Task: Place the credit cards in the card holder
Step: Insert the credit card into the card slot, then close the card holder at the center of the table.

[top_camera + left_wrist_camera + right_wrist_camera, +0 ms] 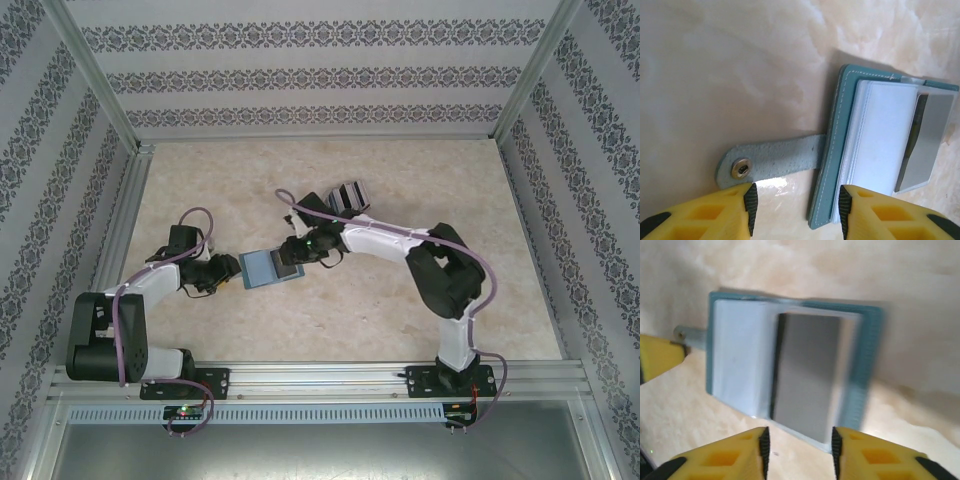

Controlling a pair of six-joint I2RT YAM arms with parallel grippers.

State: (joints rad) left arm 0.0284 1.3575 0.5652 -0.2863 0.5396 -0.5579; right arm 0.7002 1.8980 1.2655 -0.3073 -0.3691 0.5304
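Observation:
The card holder [262,268] lies open on the table, a teal wallet with pale plastic sleeves [880,135] and a snap tab [741,168] sticking out. A grey credit card [807,372] lies on its inner right half, also seen as a grey card [927,142] in the left wrist view. More credit cards [347,197] sit farther back. My left gripper [797,207] is open at the wallet's tab side, its near corner between the jaws but not pinched. My right gripper [800,450] is open just short of the wallet's other edge, holding nothing.
The table [400,320] is pale marble-patterned, walled by a metal frame [95,85] and patterned panels. One yellow finger of the left gripper [657,357] shows at the left of the right wrist view, beside the snap tab.

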